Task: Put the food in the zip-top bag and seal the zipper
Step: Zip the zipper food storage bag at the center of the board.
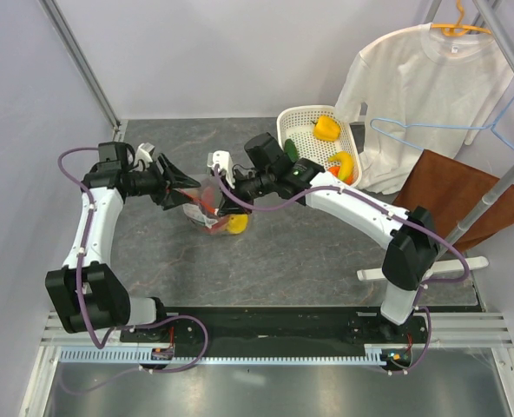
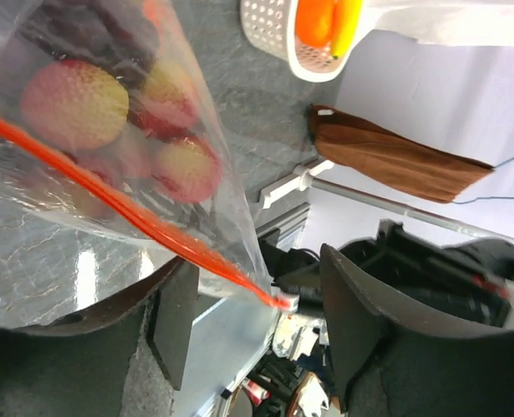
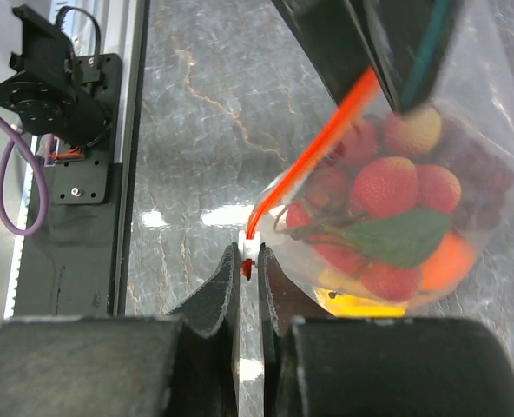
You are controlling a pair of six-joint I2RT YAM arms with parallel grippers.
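Observation:
The clear zip-top bag hangs by its zipper above the table between my two grippers. It holds the food: red and yellow round fruits, a green leaf, an orange one, dark grapes. The orange-red zipper runs along its mouth to a white slider. My right gripper is shut on that slider; it also shows in the top view. My left gripper is open, its jaws wide apart round the zipper near the slider. In the top view, the left gripper is at the bag's left.
A white slotted basket at the back right holds a yellow pepper and an orange-yellow fruit. A white T-shirt and a brown cloth hang at the right. A white bar lies near the right arm.

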